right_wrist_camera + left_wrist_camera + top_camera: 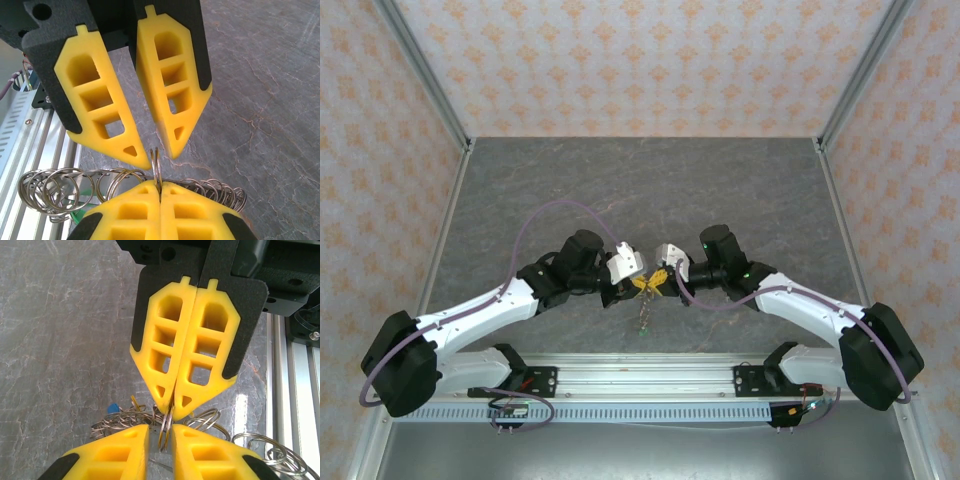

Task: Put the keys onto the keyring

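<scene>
Grey marbled table (620,180), patterned walls (620,60) round it. Arms reach in from 8 & 4 o'clock, tips meeting mid-table. Right gripper (174,405): fingers pressed together, pinching one upright split ring (156,162) of the keyring (210,189), a chain of silvery rings strung out beneath. Left gripper (152,150): fingers spread, tips either side of that ring's top, contact unclear. Blue-head key (113,408) sits among the rings at 9 o'clock of the tips, left wrist view.
</scene>
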Controlling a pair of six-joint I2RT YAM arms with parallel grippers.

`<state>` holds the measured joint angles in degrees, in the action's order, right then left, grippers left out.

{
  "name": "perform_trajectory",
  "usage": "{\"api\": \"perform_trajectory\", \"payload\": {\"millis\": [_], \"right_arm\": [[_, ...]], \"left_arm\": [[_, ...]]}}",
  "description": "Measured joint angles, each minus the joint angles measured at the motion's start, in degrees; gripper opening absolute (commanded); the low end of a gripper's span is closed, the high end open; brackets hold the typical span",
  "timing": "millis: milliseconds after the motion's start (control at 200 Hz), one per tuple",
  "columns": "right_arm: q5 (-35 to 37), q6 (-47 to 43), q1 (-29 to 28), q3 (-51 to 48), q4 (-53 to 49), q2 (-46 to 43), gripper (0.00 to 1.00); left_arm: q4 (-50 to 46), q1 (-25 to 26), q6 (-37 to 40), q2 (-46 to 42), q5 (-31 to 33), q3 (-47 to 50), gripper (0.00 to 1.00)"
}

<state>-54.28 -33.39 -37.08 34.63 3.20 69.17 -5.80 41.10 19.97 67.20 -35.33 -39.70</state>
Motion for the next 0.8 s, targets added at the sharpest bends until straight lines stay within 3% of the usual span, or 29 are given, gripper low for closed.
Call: {"api": "perform_trajectory", "payload": {"millis": [415, 576, 671, 801], "right_arm": [[-0.2, -0.2, 0.0, 0.2, 0.0, 0.0, 0.00], [-0.1, -0.2, 0.0, 0.2, -0.2, 0.0, 0.00], [0.2, -0.2, 0.0, 0.2, -0.4, -0.2, 0.00], [0.4, -0.2, 0.0, 0.2, -0.9, -1.1, 0.00]], "left_arm": [[-1.2, 0.0, 1.2, 1.1, 0.0, -0.8, 0.15], [-1.3, 0.0, 1.2, 1.1, 0.0, -0.8, 0.09], [-1.4, 0.0, 1.3, 1.1, -0.1, -0.8, 0.00], [-1.3, 0.0, 1.2, 0.8, -0.3, -0.8, 0.00]]}}
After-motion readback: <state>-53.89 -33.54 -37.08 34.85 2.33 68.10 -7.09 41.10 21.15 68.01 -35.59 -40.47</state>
